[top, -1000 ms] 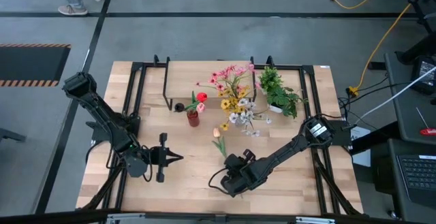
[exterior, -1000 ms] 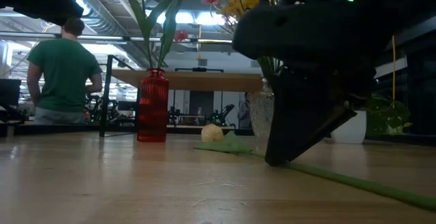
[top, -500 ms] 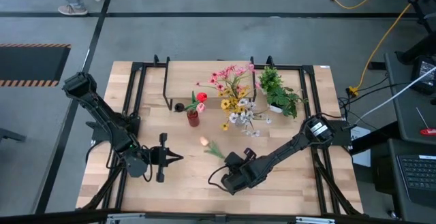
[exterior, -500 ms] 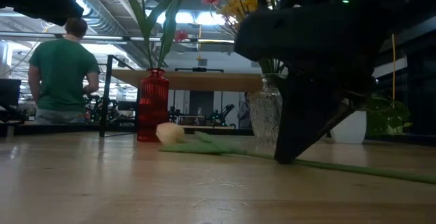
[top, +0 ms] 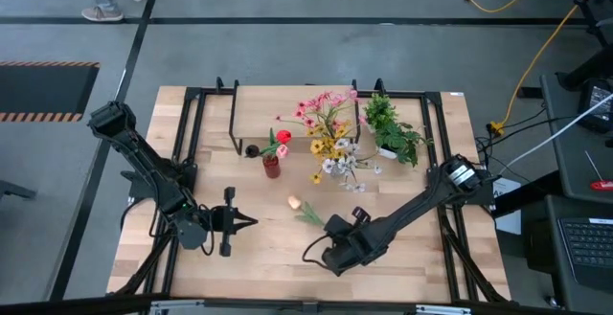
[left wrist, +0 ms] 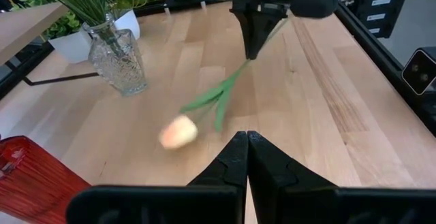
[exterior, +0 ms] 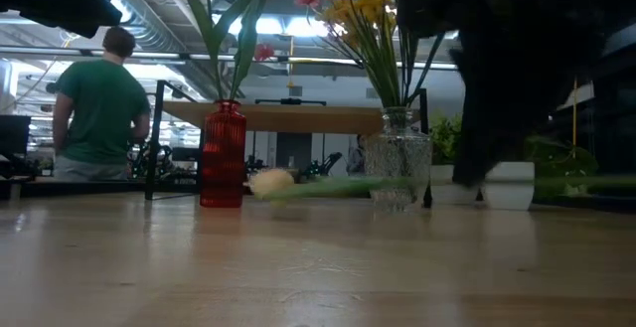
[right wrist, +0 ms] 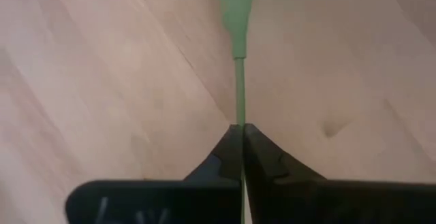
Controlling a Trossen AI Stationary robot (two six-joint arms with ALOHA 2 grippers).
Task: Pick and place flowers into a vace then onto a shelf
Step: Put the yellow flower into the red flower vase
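Note:
A peach flower (top: 294,201) on a thin green stem hangs just above the table, with my right gripper (top: 331,227) shut on the stem near the table's middle front. In the low view its bloom (exterior: 270,181) and stem lie level in the air. A red vase (top: 272,167) holding tulips and a clear glass vase (exterior: 397,163) full of flowers stand by the shelf (top: 287,104). My left gripper (top: 251,222) waits shut at the table's left, its tips (left wrist: 246,139) pointing at the bloom (left wrist: 178,132). My right gripper pinches the flower's stem (right wrist: 239,108) between its two fingertips, below the leaves. The fingers come steeply from above and lie across the stem. The flower hangs about level and clear of the table, bloom toward the table's left, with the bare stem end (exterior: 586,181) sticking out the other side.
A leafy plant in a white pot (top: 393,133) stands at the back right beside the shelf. Black frame rails (top: 192,143) run along the table's sides. A person in a green shirt (exterior: 94,108) stands beyond the table. Bare tabletop (top: 259,258) lies in front.
My right gripper has shut on the stem of the flower that lay on the table and has risen. The bloom first swung toward the table's left, sliding on the wood; now the whole flower is lifted clear and hangs about level.

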